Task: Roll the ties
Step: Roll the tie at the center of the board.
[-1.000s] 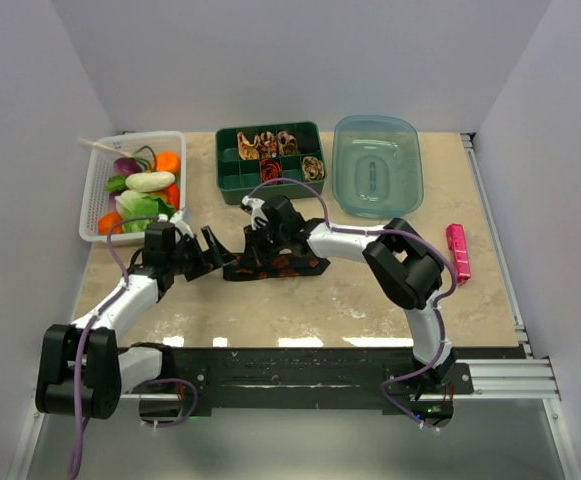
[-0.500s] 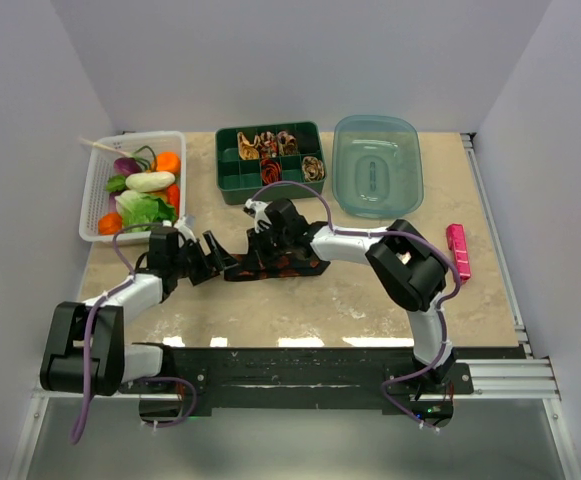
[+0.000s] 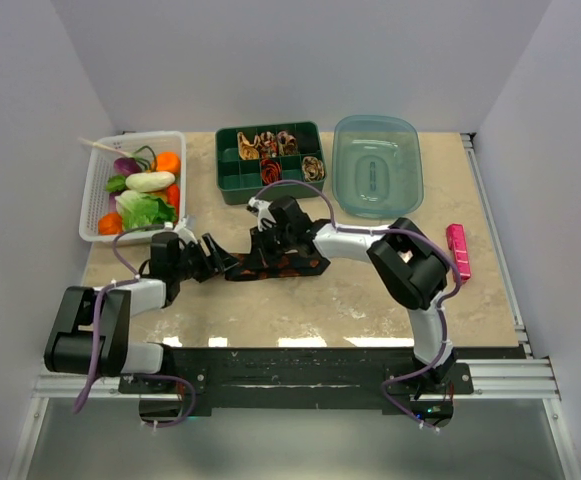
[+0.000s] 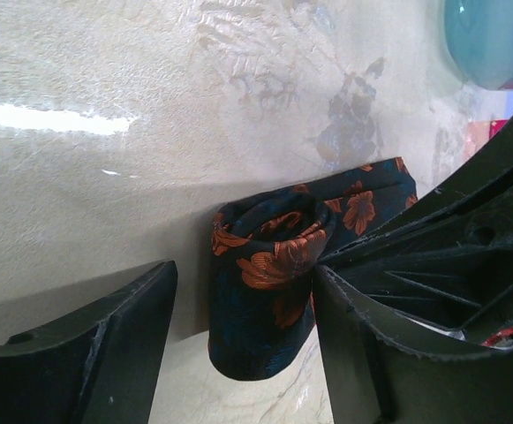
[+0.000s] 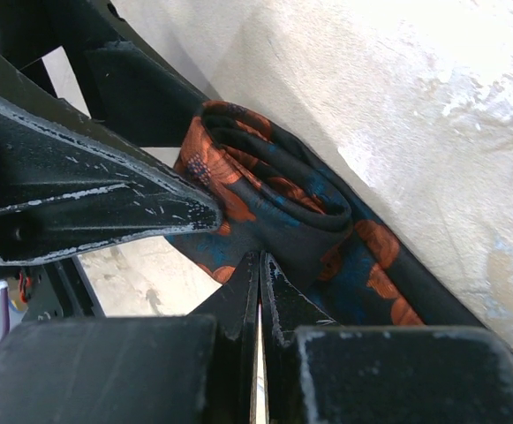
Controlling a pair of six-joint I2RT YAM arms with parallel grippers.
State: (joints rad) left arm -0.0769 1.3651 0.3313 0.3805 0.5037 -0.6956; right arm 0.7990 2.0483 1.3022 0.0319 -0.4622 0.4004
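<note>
Tie [image 3: 275, 264] lies on table just in front of green tray [image 3: 222, 160], near end coiled. My left gripper [image 4: 245, 274] gapes wide, straddling coil. Right gripper [image 5: 259, 265] fingers together, tips on tie; I can't tell if fabric is pinched. Arm hides tie's middle.

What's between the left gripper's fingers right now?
The partly rolled end of the dark orange-flowered tie, lying on the tabletop; the left wrist view shows it, with the jaws open around it.
</note>
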